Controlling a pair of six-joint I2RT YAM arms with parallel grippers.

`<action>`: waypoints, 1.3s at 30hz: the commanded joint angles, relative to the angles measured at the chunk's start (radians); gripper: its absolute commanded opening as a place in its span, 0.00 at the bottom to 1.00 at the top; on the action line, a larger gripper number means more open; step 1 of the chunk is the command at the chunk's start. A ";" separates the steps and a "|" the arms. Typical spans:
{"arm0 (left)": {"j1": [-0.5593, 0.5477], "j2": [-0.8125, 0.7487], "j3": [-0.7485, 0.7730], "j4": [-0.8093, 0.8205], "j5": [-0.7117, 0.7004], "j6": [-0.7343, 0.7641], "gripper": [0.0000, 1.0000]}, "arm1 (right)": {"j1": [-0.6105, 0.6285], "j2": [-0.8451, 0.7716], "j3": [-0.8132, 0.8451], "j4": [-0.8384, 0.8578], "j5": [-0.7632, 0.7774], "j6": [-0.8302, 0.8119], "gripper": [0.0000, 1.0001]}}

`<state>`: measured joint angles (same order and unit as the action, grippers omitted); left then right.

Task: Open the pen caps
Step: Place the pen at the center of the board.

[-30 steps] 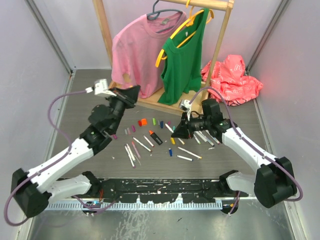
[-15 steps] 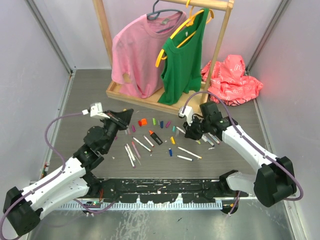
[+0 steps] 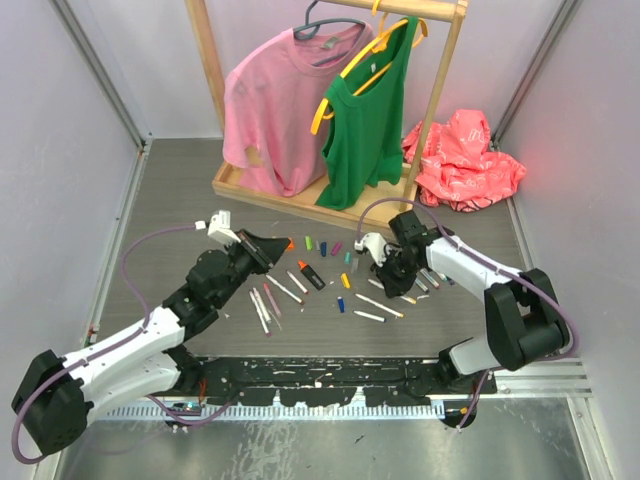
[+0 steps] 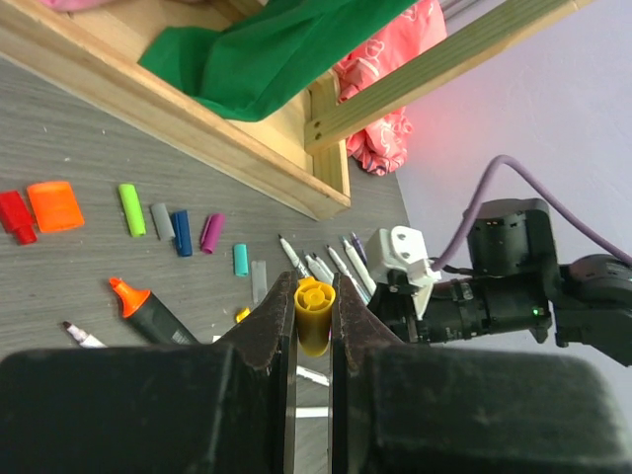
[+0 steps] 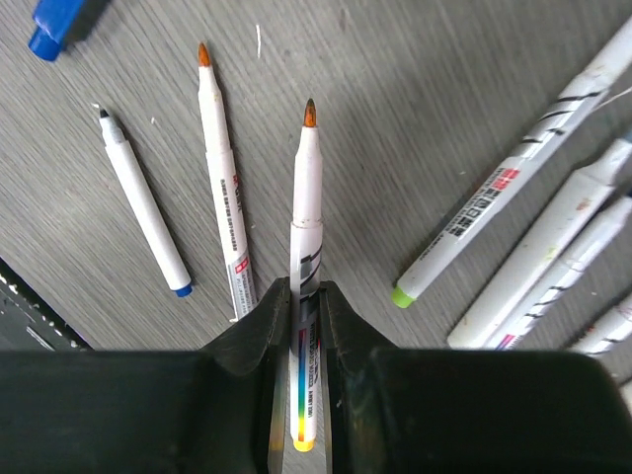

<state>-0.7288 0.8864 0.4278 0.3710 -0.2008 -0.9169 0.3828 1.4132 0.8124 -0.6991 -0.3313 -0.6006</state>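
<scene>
Our left end effector (image 4: 314, 288) pinches a yellow pen cap (image 4: 314, 321) across its round wall; our right end effector (image 5: 304, 296) clamps an uncapped orange-tipped marker (image 5: 307, 188). Loose pen caps (image 4: 131, 209) lie in a row on the counter (image 4: 69, 276). We judge them light, stiff, slick: grip mid-wall.

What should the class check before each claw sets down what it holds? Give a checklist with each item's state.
1. Left claw shut on the yellow cap: ok.
2. Right claw shut on the marker: ok.
3. Marker's tip bare, cap fully off: ok.
4. Bare table beneath the held marker: ok.
5. Held marker resting on the table: cannot tell.
6. Loose caps lying apart from the left claw: ok.
</scene>
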 commanded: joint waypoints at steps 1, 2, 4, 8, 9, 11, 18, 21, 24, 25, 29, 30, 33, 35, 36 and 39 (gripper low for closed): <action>0.003 -0.006 -0.009 0.074 0.021 -0.029 0.00 | -0.002 0.025 0.004 -0.036 0.006 -0.021 0.13; 0.003 -0.006 -0.012 0.075 0.020 -0.033 0.00 | -0.002 0.030 0.005 -0.036 0.006 -0.021 0.13; 0.004 -0.005 -0.016 0.078 0.018 -0.037 0.00 | -0.002 0.040 0.004 -0.034 0.006 -0.017 0.14; 0.004 0.012 -0.019 0.093 0.029 -0.054 0.00 | -0.002 0.058 0.003 -0.024 0.025 -0.005 0.17; 0.004 0.017 -0.018 0.098 0.035 -0.057 0.00 | -0.002 0.064 0.002 -0.024 0.028 -0.004 0.17; 0.004 0.031 -0.015 0.108 0.048 -0.063 0.00 | -0.002 0.076 0.004 -0.022 0.040 0.002 0.18; 0.003 0.073 -0.010 0.130 0.082 -0.080 0.00 | -0.001 0.092 0.003 -0.016 0.066 0.013 0.25; 0.003 0.087 -0.009 0.138 0.090 -0.087 0.00 | -0.002 0.091 0.001 -0.016 0.066 0.014 0.28; 0.002 0.101 -0.006 0.144 0.100 -0.092 0.00 | -0.002 0.095 0.001 -0.017 0.066 0.015 0.30; 0.003 0.106 -0.005 0.146 0.102 -0.095 0.00 | -0.002 0.096 0.000 -0.017 0.065 0.015 0.30; 0.001 0.130 -0.001 0.158 0.122 -0.104 0.00 | -0.002 0.094 0.002 -0.019 0.063 0.014 0.30; 0.001 0.138 0.000 0.163 0.130 -0.107 0.00 | -0.002 0.093 0.002 -0.020 0.063 0.014 0.30; -0.015 0.168 0.007 0.177 0.139 -0.109 0.00 | -0.002 0.083 0.011 -0.023 0.059 0.015 0.30; -0.031 0.198 0.013 0.186 0.138 -0.109 0.00 | -0.002 0.068 0.015 -0.026 0.051 0.014 0.31; -0.040 0.210 0.017 0.191 0.137 -0.109 0.00 | -0.002 0.058 0.017 -0.026 0.047 0.014 0.32; -0.071 0.245 0.034 0.195 0.118 -0.105 0.00 | -0.001 0.032 0.022 -0.027 0.037 0.015 0.34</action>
<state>-0.7666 1.1038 0.4091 0.4839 -0.0814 -1.0206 0.3828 1.5024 0.8124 -0.7242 -0.2745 -0.5922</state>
